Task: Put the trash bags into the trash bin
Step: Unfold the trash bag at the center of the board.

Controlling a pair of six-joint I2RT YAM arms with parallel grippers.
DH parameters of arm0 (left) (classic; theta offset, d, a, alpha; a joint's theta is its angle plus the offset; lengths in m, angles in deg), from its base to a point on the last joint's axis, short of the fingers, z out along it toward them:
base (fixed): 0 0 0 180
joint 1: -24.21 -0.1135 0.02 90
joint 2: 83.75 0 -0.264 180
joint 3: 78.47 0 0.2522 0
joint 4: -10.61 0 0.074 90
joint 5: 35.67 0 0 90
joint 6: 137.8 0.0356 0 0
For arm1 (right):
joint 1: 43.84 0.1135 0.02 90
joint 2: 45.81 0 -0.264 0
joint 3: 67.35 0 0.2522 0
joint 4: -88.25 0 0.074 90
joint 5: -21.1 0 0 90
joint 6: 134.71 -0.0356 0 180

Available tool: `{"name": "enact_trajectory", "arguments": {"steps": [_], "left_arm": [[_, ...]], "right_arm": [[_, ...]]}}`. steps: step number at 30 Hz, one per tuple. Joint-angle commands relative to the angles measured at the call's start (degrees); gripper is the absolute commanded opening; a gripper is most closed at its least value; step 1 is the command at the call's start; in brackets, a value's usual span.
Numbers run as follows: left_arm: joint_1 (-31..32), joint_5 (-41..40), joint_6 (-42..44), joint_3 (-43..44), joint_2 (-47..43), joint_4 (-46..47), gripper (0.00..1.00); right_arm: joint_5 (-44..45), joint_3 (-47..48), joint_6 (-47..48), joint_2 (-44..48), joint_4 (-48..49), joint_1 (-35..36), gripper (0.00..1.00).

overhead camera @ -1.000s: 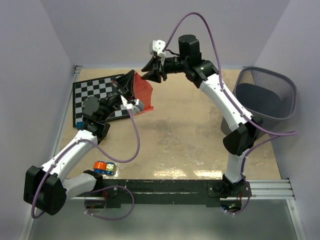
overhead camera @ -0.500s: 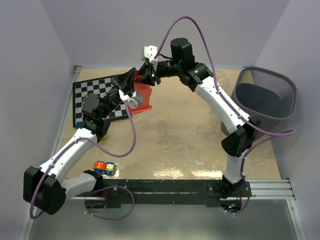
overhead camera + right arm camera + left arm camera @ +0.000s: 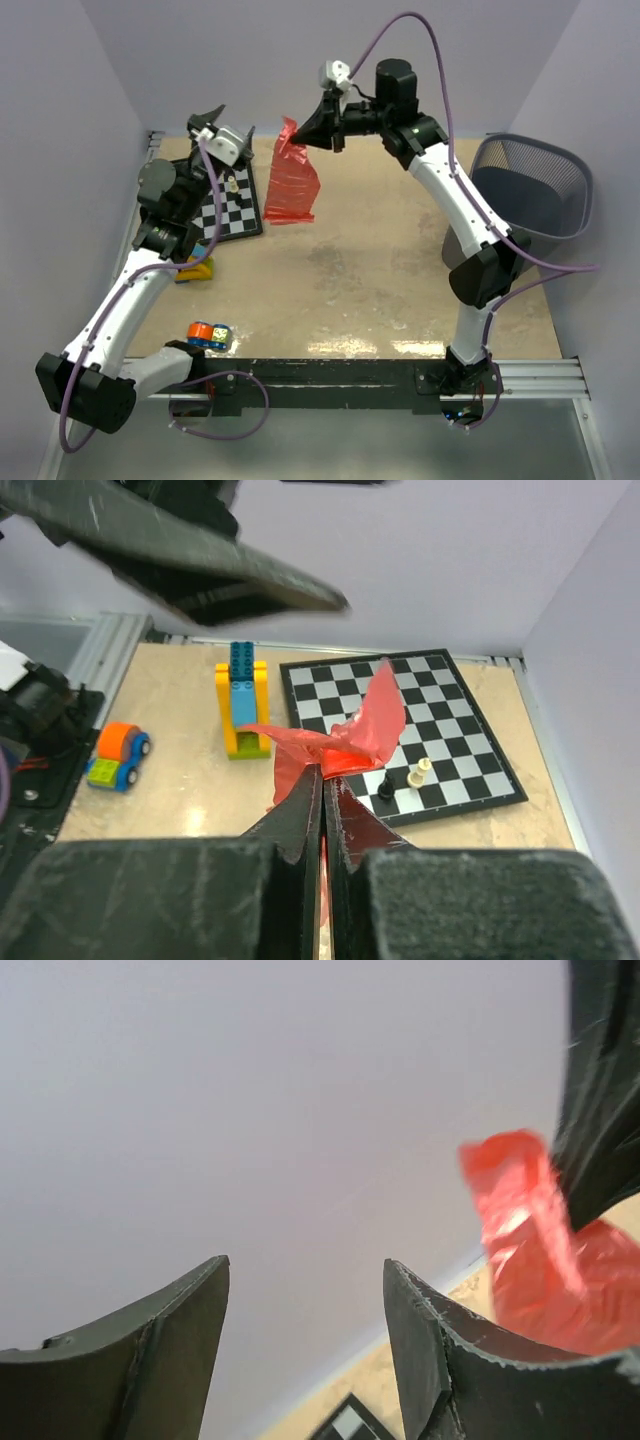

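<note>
Left wrist view: trash bag (image 3: 530, 1270) blurred, cut by right edge; chessboard (image 3: 240, 205) partly behind left arm (image 3: 125, 300).

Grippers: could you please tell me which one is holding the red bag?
The right gripper, shut on the top of the trash bag, which hangs from it; the left gripper stands open and empty, apart from it.

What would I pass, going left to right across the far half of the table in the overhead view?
Black-and-white chessboard lying flat → thin translucent red-orange plastic bag hanging above the table → dark grey wire-mesh wastebasket. The arms and small toys overlap these, so they are left out.
</note>
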Motion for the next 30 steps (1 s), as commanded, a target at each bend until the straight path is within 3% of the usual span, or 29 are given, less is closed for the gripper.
{"name": "enact_trajectory", "arguments": {"steps": [1, 6, 9, 19, 30], "left_arm": [[-2.06, -1.74, -15.48, 3.39, -5.33, -14.01, 0.65], [-2.06, 13.01, -17.16, 3.12, -7.89, -21.49, 0.23], [-2.06, 16.19, -19.79, 5.75, -5.0, -20.36, 0.11], [-2.06, 29.46, -16.72, 13.93, 4.23, -18.86, 0.12], [-2.06, 32.81, -6.97, 16.13, 5.9, -24.75, 0.18]], "right_arm": [[-13.44, -2.08, -19.08, -0.43, 12.33, -3.24, 0.0], [-17.5, -6.66, -29.05, 0.1, 23.51, -3.15, 0.0], [-18.29, -6.84, -29.5, -0.17, 23.96, -3.06, 0.0], [-16.27, -8.07, -26.96, 1.94, 21.86, -2.27, 0.0], [-14.51, -5.97, -24.15, 1.15, 18.71, -1.4, 0.0]]}}
